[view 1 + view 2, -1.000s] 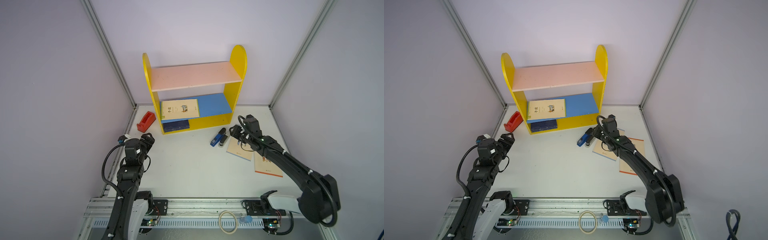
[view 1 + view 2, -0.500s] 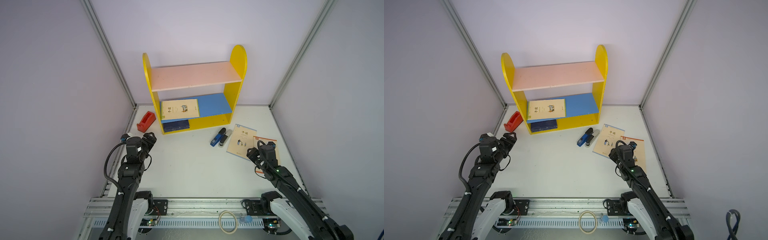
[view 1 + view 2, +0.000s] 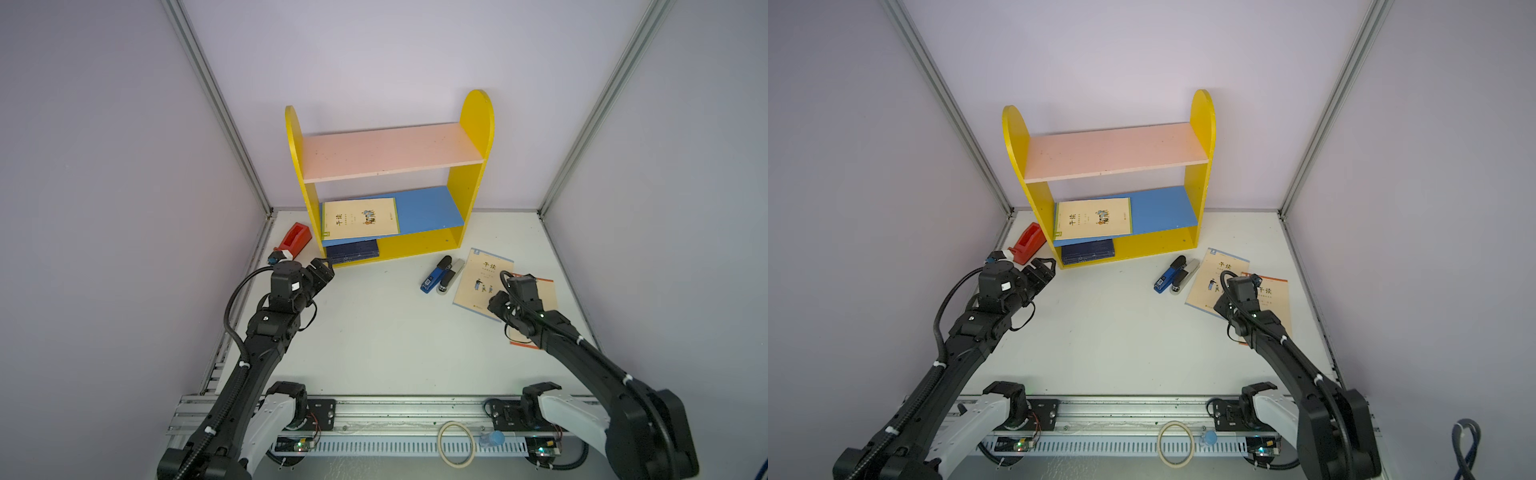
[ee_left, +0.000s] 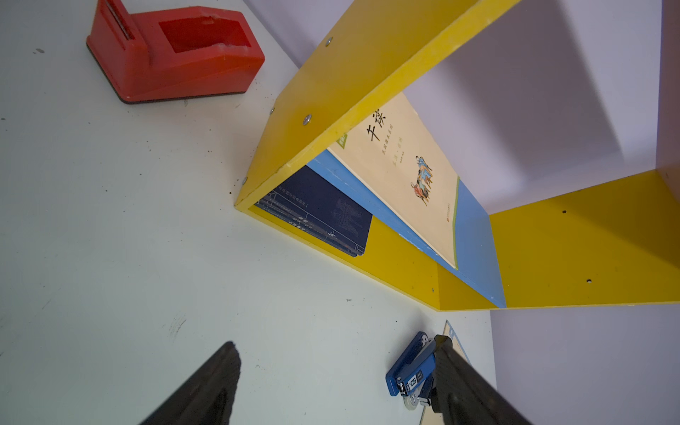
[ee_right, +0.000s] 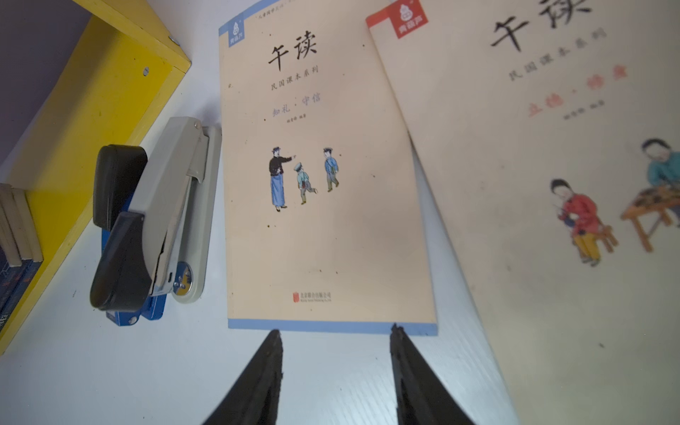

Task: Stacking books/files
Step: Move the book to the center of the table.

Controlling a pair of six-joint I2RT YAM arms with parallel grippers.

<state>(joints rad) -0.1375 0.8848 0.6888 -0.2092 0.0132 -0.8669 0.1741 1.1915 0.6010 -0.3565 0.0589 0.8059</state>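
Note:
Two cream books lie side by side on the table at the right: one with blue trim (image 3: 478, 278) (image 5: 323, 184) and one with red trim (image 3: 546, 293) (image 5: 552, 165), partly under my right arm. A third cream book (image 3: 359, 218) (image 4: 404, 176) lies on the shelf unit's blue board. A stack of dark navy books (image 3: 352, 251) (image 4: 323, 213) sits below it on the bottom board. My right gripper (image 5: 335, 330) (image 3: 496, 302) is open, its tips at the blue-trimmed book's near edge, holding nothing. My left gripper (image 4: 335, 344) (image 3: 326, 266) is wide open and empty, just in front of the navy stack.
The yellow shelf unit (image 3: 478, 124) stands at the back with a pink top board. A grey-and-black stapler (image 3: 440, 276) (image 5: 147, 220) lies right beside the blue-trimmed book. A red tape dispenser (image 3: 295, 241) (image 4: 173, 55) sits left of the shelf. A white ring (image 3: 456, 442) lies on the front rail.
My right arm has drawn back from beside the stapler to the near edge of the blue-trimmed book, uncovering it. The left gripper has edged slightly toward the shelf.

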